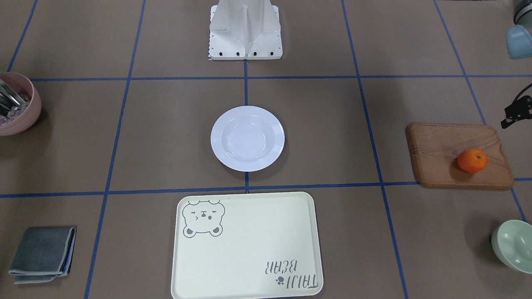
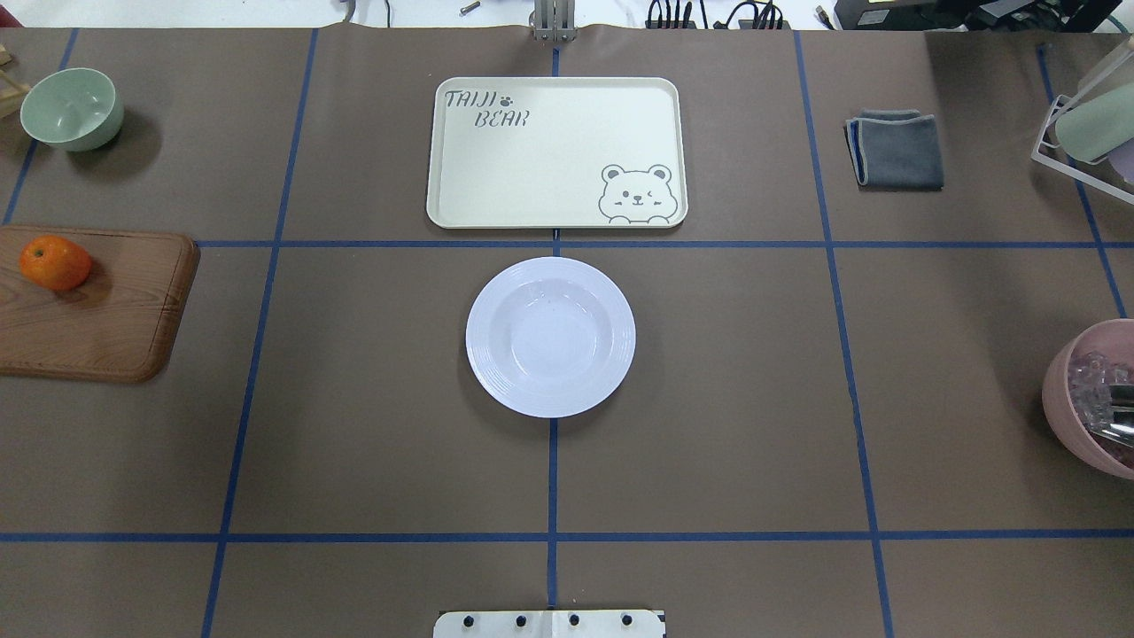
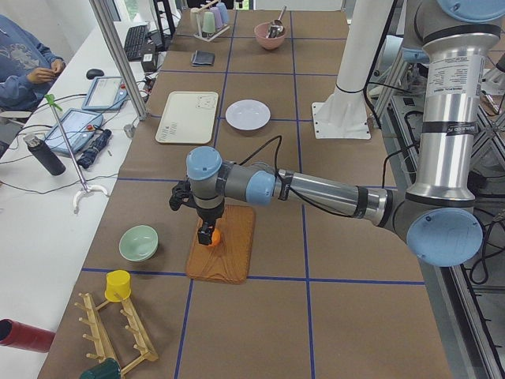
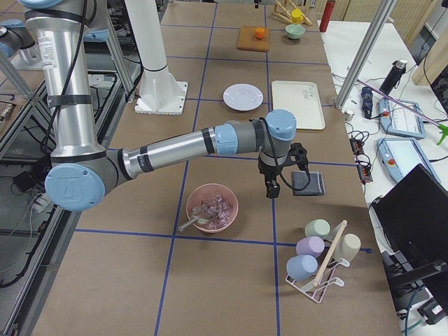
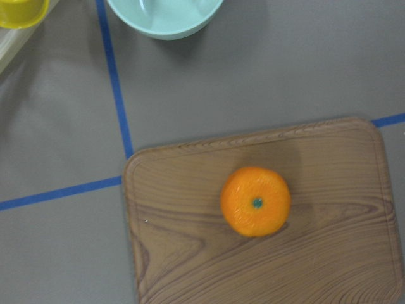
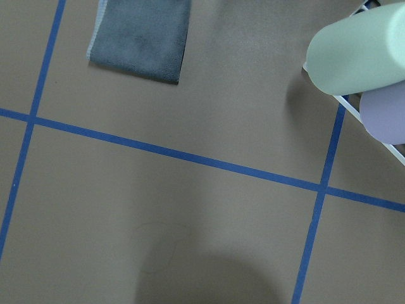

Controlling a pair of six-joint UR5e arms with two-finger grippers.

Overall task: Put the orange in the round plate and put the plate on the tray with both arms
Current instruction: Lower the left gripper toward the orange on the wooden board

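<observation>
One orange [image 5: 255,201] sits on a wooden cutting board [image 2: 106,328] at the robot's left end of the table. It is small, round and bright, its tiny green stem dot facing up. The round plate [image 2: 550,337], glossy white and deep with a ridged rim, lies bare at the table's middle. Just beyond it, apart from it, is the tray [image 2: 556,155], pale cream with rounded corners.

The left gripper [image 3: 203,229] hangs over the orange; whether its jaws are wide or narrow cannot be told (only the side view shows it, and its wrist camera shows no fingers). The right gripper [image 4: 271,189] hangs above the table between a pink bowl [image 4: 212,206] and a folded grey cloth [image 4: 309,183] — its opening cannot be told either.

The table [image 2: 726,425] is covered in matte brown, crossed by blue tape lines in a grid. A pale green bowl [image 2: 71,108] stands near the board. A white bench with tablets runs along the far side, and a person in a blue sleeve [image 3: 24,59] sits there.

The tray bears a grey bear drawing and the words "TAIJI BEAR".
</observation>
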